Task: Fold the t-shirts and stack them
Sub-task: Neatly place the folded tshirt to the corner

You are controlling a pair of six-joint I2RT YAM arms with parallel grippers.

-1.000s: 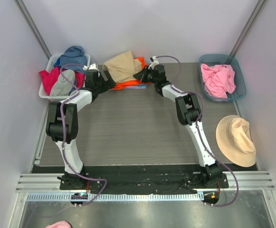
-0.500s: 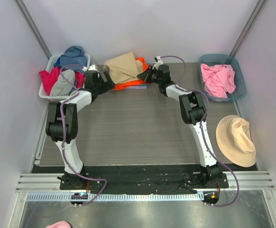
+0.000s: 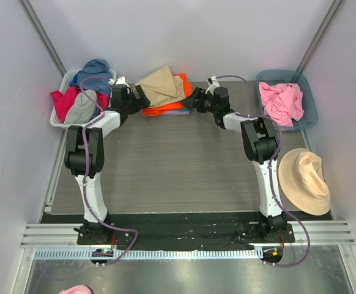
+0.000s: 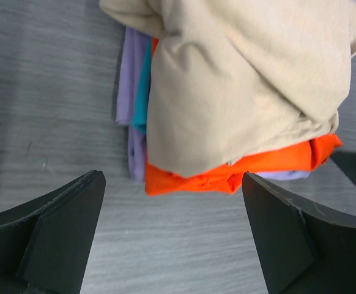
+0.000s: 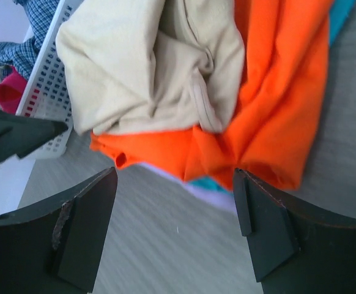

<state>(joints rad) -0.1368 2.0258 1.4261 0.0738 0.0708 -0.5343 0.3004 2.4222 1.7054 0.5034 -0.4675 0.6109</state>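
Rumpled tan shirt (image 4: 245, 79) atop orange shirt (image 4: 239, 174), lavender shirt (image 4: 129, 79) beneath

Stack at 12 o'clock: plain tan collared shirt (image 3: 161, 86), bright orange shirt (image 4: 239, 171), teal shirt (image 4: 142, 92), lavender shirt (image 4: 126, 86). White lattice basket (image 3: 57, 119) at 10 o'clock w/ blue-checked cloth (image 5: 40, 13), magenta garment (image 3: 62, 101) & grey garment (image 3: 82, 107). Blue-grey bin (image 3: 309, 101) at 2 o'clock w/ pink shirt (image 3: 280, 103). Cream-tan hat (image 3: 303, 180) at 4 o'clock. Table (image 3: 166, 165): grey wood-grain. Left gripper (image 4: 172, 233) & right gripper (image 5: 175, 226): matte black. Arms (image 3: 90, 190): white w/ black joints.
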